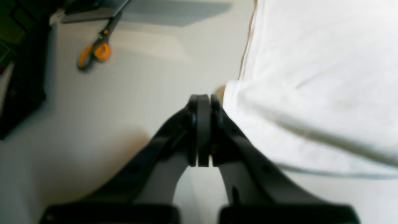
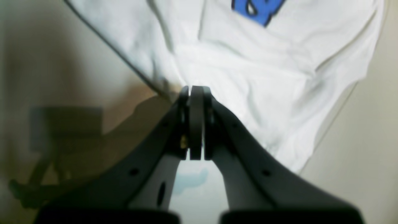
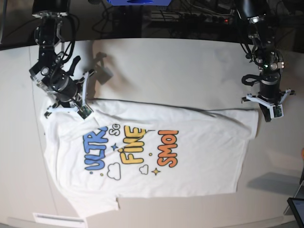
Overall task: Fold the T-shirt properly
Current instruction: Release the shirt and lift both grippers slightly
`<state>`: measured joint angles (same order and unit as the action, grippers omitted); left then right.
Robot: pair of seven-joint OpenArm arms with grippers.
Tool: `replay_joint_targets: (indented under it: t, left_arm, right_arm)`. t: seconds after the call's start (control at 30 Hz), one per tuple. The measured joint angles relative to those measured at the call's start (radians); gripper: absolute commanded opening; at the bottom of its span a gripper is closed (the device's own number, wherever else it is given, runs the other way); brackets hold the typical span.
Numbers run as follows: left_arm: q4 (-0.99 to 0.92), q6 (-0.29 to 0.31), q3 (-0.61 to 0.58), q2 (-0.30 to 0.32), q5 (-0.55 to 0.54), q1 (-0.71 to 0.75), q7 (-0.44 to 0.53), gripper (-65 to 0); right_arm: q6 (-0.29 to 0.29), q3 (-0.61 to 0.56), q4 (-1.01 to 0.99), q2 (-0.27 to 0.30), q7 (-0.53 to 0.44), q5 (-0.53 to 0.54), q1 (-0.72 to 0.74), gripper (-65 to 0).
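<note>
A broad, pale cream worktop (image 3: 190,66) fills most of the room from where I stand, matte and evenly lit from above, with soft grey shadows falling across it near the far edge. Behind that far edge the space goes dark: a tangle of black cables (image 3: 199,16) and a strip of equipment sit in shadow. A blue object (image 3: 137,2) pokes in at the top. Off to one side a pair of scissors (image 1: 94,51) with orange handles lies on the pale surface beside a dark block (image 1: 21,77). A corner of a screen (image 3: 297,209) shows at the near right.
</note>
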<state>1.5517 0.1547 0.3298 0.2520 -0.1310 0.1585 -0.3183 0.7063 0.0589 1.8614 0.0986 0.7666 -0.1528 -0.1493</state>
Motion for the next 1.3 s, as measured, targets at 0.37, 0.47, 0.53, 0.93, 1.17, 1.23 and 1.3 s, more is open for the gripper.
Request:
replay_joint_targets:
  t: [0.37, 0.47, 0.53, 0.93, 1.17, 1.23, 1.3]
  left_arm:
    - [-0.076, -0.001, -0.006, -0.021, 0.005, -0.042, 0.012, -65.0]
    - [-0.088, -0.009, -0.058, -0.005, 0.005, -0.06, 0.019, -65.0]
    - [-0.111, 0.002, -0.085, -0.008, 0.004, -0.064, 0.024, -65.0]
    - [-0.225, 0.002, -0.175, 0.063, 0.008, -0.071, 0.019, -65.0]
    - [-0.219, -0.001, -0.166, 0.111, 0.006, -0.021, 0.028, -65.0]
    - [-0.215, -0.001, -0.166, 0.111, 0.005, -0.01, 0.035, -65.0]
    - [-0.214, -0.001, -0.166, 0.111, 0.004, -0.003, 0.046, -65.0]
  right_arm:
    - [-0.004, 0.002, -0.143, 0.011, 0.0, -0.004, 0.101, -64.7]
    - [-0.003, 0.002, -0.15, 0.011, -0.01, -0.003, 0.114, -64.7]
    - [-0.006, 0.002, -0.187, 0.011, -0.006, -0.003, 0.123, -64.7]
    - [-0.016, 0.002, -0.3, 0.027, -0.117, 0.016, 0.118, -64.7]
    - [-0.011, 0.051, -0.298, 0.034, -0.134, 0.035, 0.093, -64.7]
    - [-0.012, 0.051, -0.292, 0.033, -0.135, 0.034, 0.088, -64.7]
    - [-0.016, 0.052, -0.286, 0.033, -0.133, 0.034, 0.08, -64.7]
